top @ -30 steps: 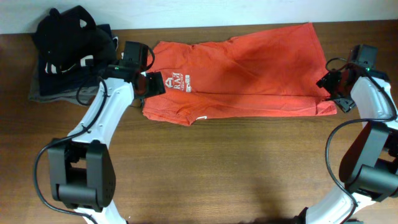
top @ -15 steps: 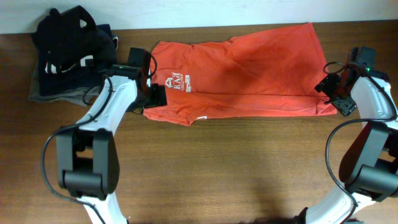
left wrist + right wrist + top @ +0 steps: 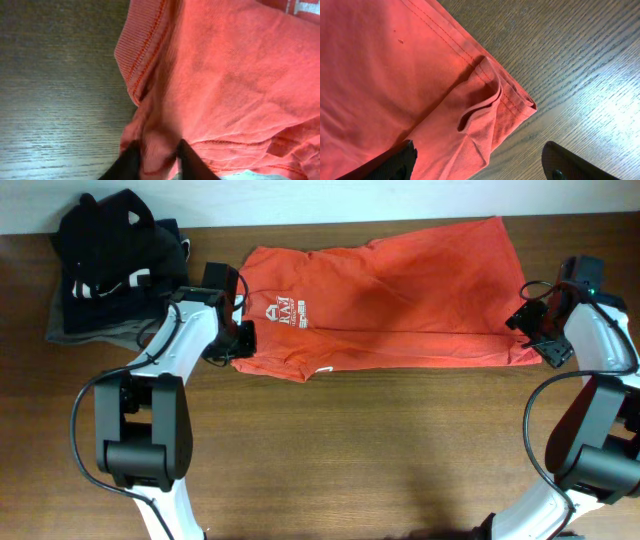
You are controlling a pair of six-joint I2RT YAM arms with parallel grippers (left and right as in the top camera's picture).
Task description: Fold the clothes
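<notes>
The clothes, one orange-red T-shirt (image 3: 390,295), lie spread across the back of the table, with the white chest print (image 3: 288,312) near the left end. My left gripper (image 3: 238,340) is at the shirt's left edge. In the left wrist view its gripper (image 3: 156,160) is still closing, and a bunched fold of the shirt (image 3: 225,75) is between the dark fingers (image 3: 128,162). My right gripper (image 3: 530,335) is at the shirt's front right corner. It stands open (image 3: 480,160), one finger over the shirt (image 3: 395,65) and the other over bare wood.
A pile of black, navy and grey garments (image 3: 110,250) sits at the back left corner, just left of my left arm. Bare wooden table (image 3: 350,450) stretches in front of the shirt. The table's back edge runs close behind the shirt.
My left gripper has slid toward the front along the shirt's left edge and is closing on a fold of fabric. The right gripper has stayed open at the right corner.
</notes>
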